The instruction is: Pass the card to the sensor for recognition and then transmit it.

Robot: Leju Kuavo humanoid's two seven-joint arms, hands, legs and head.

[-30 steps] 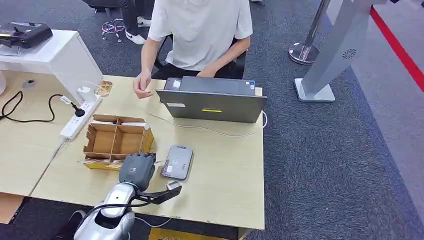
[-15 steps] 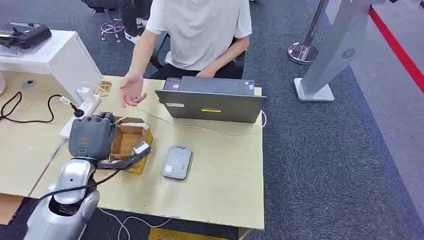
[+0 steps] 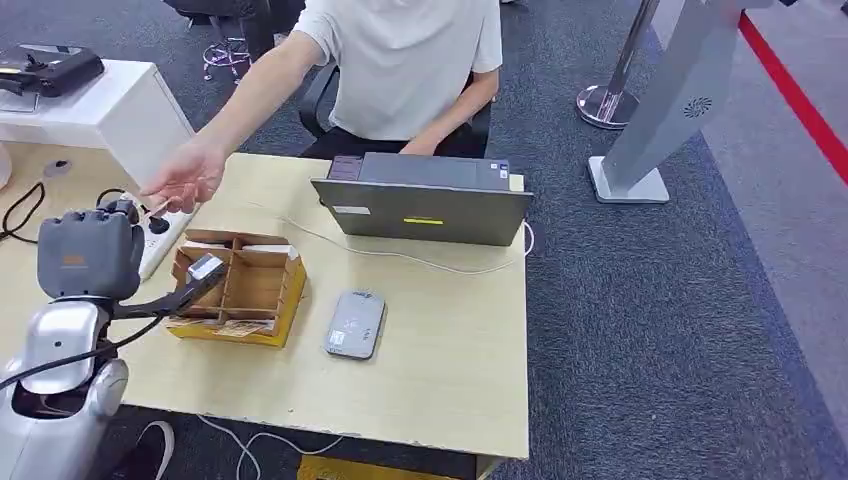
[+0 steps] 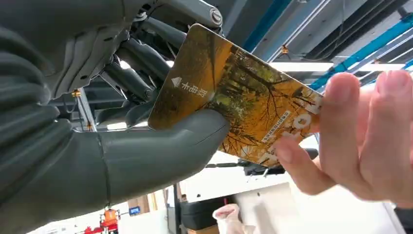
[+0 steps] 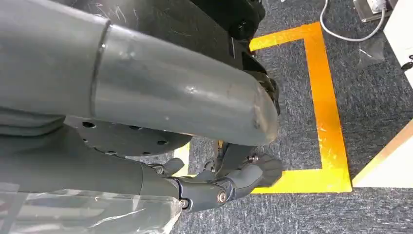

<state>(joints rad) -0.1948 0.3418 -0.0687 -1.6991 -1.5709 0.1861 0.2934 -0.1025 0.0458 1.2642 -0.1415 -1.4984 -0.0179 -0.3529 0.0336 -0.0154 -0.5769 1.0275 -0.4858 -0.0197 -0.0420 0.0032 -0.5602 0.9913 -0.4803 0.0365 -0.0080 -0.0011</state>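
Note:
My left hand [image 3: 88, 255] is raised over the table's left side and pinches a yellow card with an autumn-tree print [image 4: 243, 97] between thumb and fingers. In the head view the card [image 3: 205, 266] shows as a thin sliver between my fingertips and the person's hand, beyond and left of the cardboard box. A person's hand [image 3: 185, 180] reaches towards it from across the table. In the left wrist view that person's fingers [image 4: 360, 141] close around the card's far end. The grey card sensor [image 3: 355, 323] lies flat on the table, right of the box. My right hand [image 5: 234, 180] hangs beside my body, holding nothing.
A divided cardboard box [image 3: 240, 285] sits left of the sensor. The grey laptop [image 3: 425, 205] stands at the table's far side in front of the seated person. A white power strip [image 3: 160, 240] with black cable lies at the left. A grey stand [image 3: 660, 110] rises at the right.
My left hand has swung with the card from beside the sensor, up and left past the box. The person's hand has stretched out leftwards to meet the card.

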